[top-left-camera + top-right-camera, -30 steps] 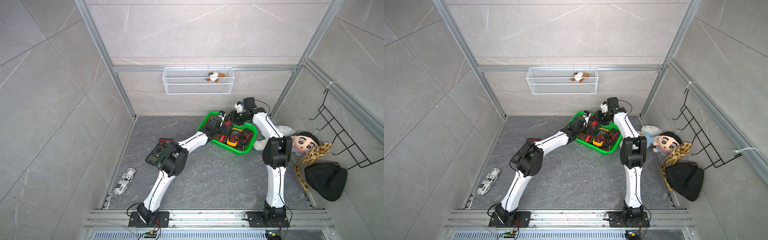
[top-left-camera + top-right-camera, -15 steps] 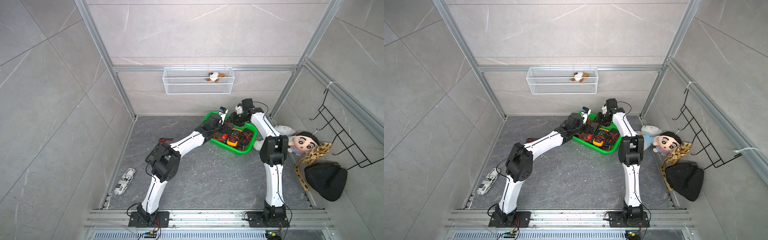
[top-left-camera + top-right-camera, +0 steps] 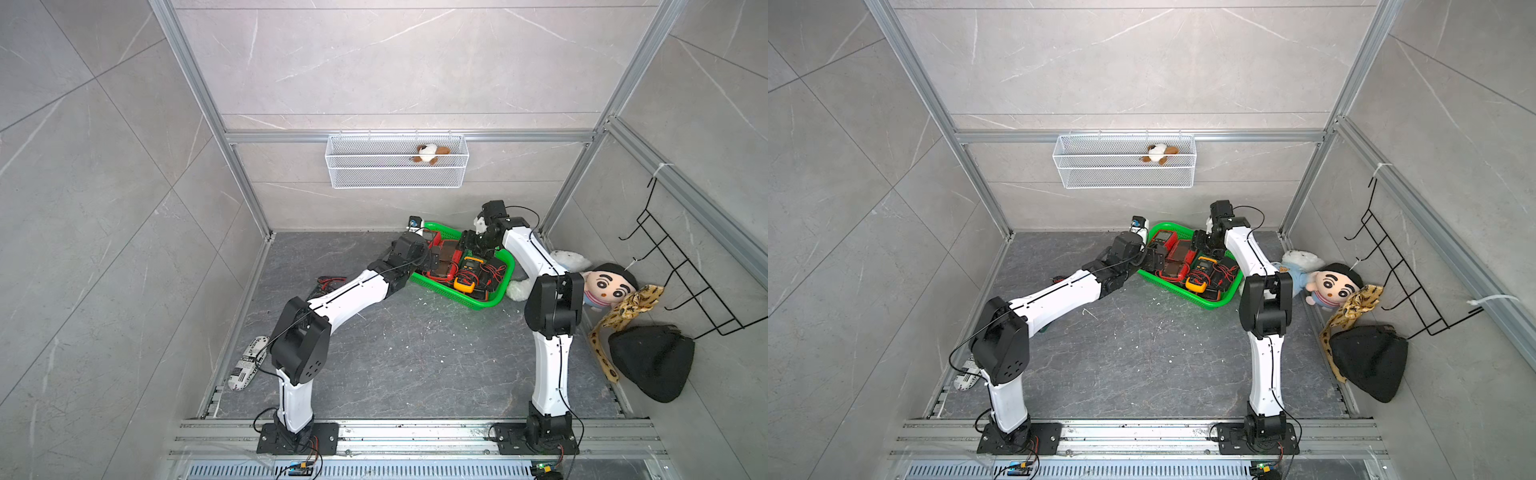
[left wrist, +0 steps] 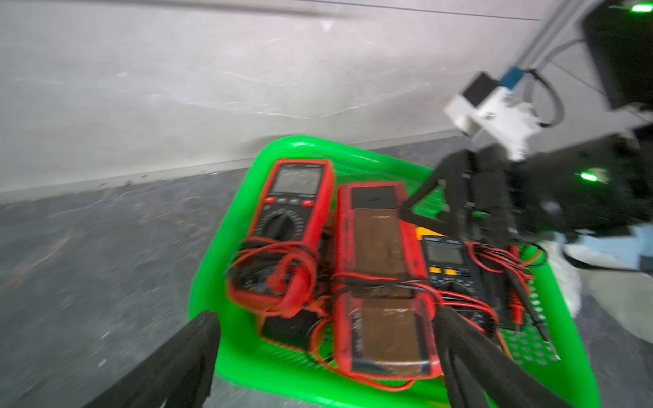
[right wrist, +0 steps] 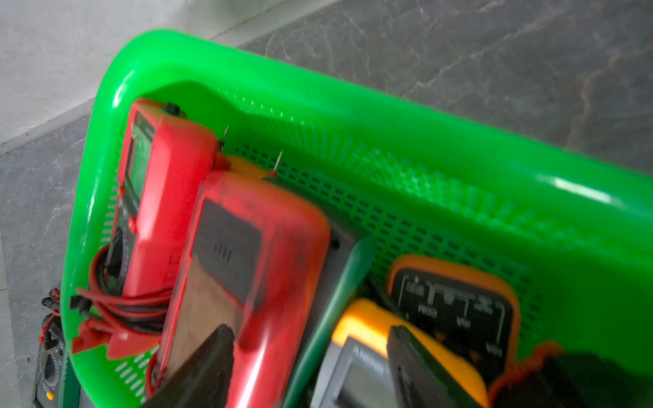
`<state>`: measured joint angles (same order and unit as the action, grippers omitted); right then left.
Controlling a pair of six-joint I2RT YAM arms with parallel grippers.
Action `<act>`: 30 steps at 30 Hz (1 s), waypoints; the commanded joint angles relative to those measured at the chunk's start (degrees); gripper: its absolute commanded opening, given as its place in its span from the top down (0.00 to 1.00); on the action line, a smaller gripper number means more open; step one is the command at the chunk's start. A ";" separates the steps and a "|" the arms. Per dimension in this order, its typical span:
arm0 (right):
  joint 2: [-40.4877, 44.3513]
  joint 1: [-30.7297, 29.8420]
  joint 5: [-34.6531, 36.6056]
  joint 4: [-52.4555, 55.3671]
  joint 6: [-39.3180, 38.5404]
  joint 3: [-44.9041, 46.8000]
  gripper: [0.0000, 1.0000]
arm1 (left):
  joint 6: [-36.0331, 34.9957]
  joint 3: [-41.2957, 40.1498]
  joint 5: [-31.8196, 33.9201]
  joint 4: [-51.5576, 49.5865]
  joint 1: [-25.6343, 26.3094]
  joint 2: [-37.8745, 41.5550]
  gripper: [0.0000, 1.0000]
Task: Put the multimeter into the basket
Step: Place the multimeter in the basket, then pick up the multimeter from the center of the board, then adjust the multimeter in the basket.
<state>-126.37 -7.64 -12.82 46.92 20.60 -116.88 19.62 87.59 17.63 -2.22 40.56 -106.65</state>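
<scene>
One red multimeter [image 4: 380, 268] lies face down inside the green basket [image 4: 219, 261].
Left gripper [image 4: 328, 318] hangs near its rim, spread wide; right gripper [image 5: 311, 332], above the basket, has fingers parted, gripping nothing.

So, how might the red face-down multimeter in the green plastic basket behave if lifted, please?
Likely stiff: the red rectangular multimeter has a boxy shell. Its red and black leads, wrapped around it, could snag neighbouring cables.

Blurred red multimeter [image 5: 247, 254], basket [image 5: 459, 141] cut off
</scene>
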 commanded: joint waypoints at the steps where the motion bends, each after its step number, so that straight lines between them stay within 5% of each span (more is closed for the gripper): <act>1: 5.47 -1.38 2.73 0.67 1.94 4.73 0.33 | 7.66 -0.45 7.46 -9.51 -4.43 4.38 0.01; 9: 12.30 -4.43 3.56 -1.11 3.34 13.99 0.50 | 11.53 -0.31 8.27 -33.01 -18.08 1.44 0.01; 18: 12.57 -7.51 2.95 -2.02 4.66 17.12 0.68 | 5.00 0.99 9.72 -40.91 -25.20 -5.40 0.02; 25: 12.09 -8.43 3.61 -2.11 4.82 17.12 0.67 | -4.81 1.54 6.56 -44.37 -27.16 -10.17 0.02; 30: 13.39 -8.50 5.58 -1.61 4.02 17.01 0.51 | -10.26 0.58 3.32 -44.47 -29.23 -10.43 0.02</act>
<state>-114.63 -15.14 -8.54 44.75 24.73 -100.73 14.94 87.31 23.44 -45.01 12.78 -117.54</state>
